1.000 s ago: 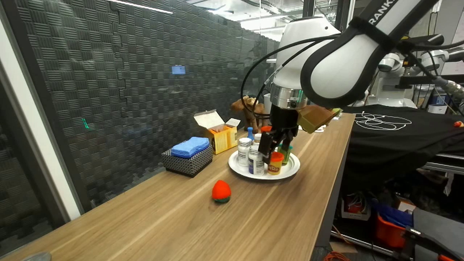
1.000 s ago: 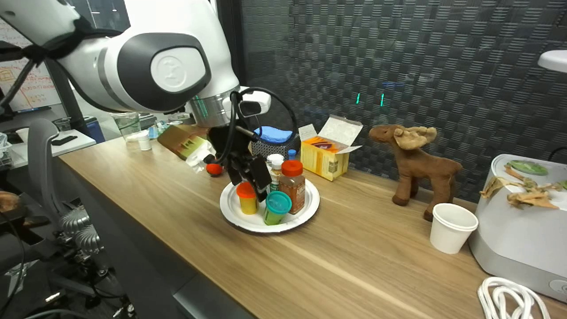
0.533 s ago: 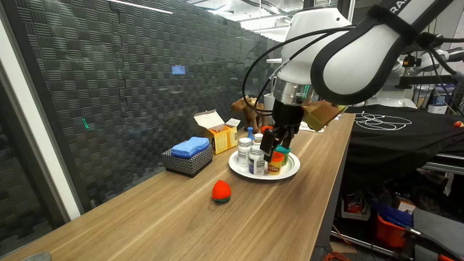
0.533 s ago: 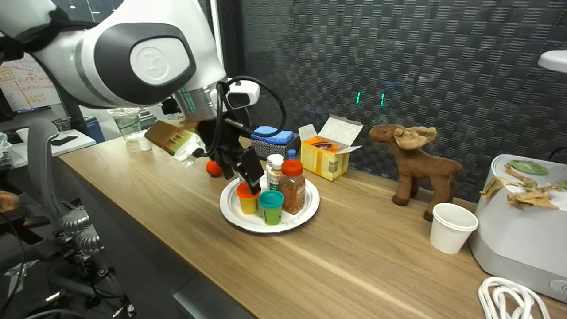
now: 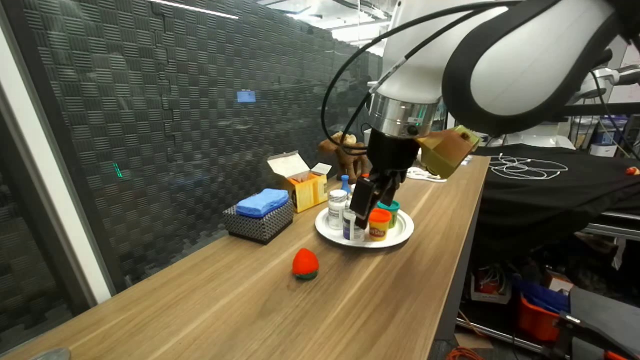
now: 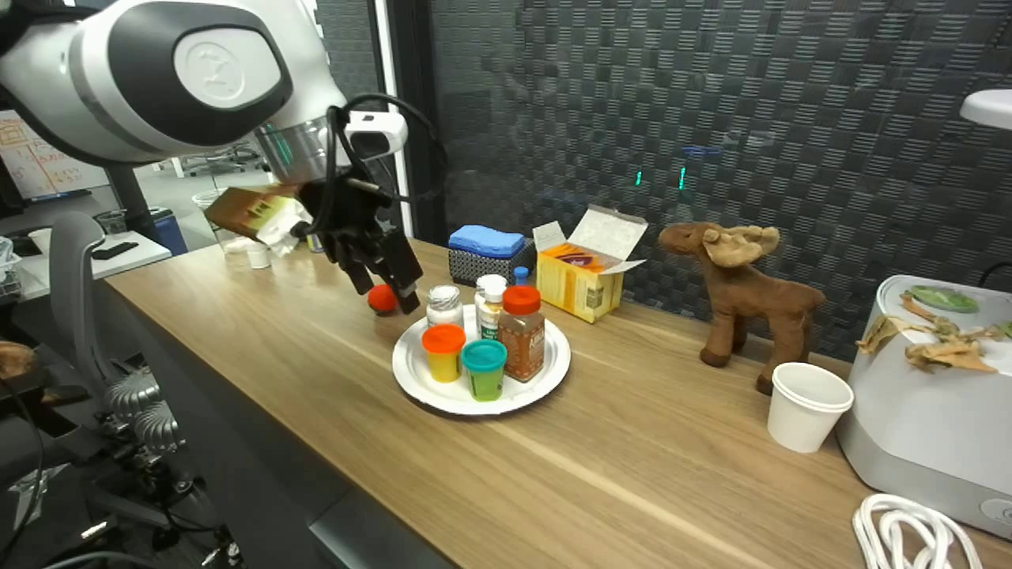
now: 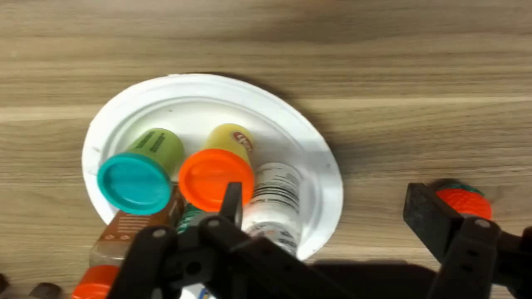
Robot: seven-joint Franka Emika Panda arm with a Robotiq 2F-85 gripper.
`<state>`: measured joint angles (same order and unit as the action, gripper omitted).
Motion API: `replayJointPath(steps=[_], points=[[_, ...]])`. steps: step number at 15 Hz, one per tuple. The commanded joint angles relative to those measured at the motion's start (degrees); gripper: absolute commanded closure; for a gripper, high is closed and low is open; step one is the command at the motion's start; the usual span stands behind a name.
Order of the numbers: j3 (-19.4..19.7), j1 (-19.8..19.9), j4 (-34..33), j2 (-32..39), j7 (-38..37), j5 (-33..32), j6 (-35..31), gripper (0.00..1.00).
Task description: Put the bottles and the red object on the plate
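The round white plate (image 5: 407,231) carries several upright bottles: a white bottle (image 5: 337,210), a second white bottle (image 7: 276,191) near its edge, a smaller white-capped bottle (image 6: 490,318) and a brown bottle with a red cap (image 6: 523,338). Beside these on the plate stand a yellow cup with an orange lid (image 6: 443,357) and a green cup with a teal lid (image 6: 485,371). The red object (image 5: 305,262), green at its base, lies on the table off the plate. My gripper (image 7: 326,202) hangs open above the plate's edge, nothing between its fingers; one finger partly covers the red object in the wrist view.
A black patterned box with a blue sponge (image 5: 262,202) and an open yellow carton (image 6: 581,269) stand along the wall, near a blue-topped item (image 5: 345,184). A toy moose (image 6: 743,292), white paper cups (image 6: 806,411) and a white cord (image 6: 917,529) are farther along the table.
My gripper has risen from beside the green cup and moved across the plate towards the red object's side. The green cup, tilted a second ago, now stands upright.
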<state>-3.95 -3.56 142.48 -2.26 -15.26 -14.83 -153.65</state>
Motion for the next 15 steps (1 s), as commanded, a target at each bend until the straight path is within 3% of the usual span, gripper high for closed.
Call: replayJointPath(steps=[1,4,7,15], points=[[-3.4,-2.2,-1.9,-0.7,-6.5,-0.7,3.2,0.0],[-4.9,-2.6,-5.4,4.3,-12.9,-5.1,3.1,0.0],[-4.2,-3.9,-9.0,9.7,-13.6,-7.2,0.6,0.0],[-2.9,-7.0,-18.2,21.5,-4.8,0.0,0.1,0.0]])
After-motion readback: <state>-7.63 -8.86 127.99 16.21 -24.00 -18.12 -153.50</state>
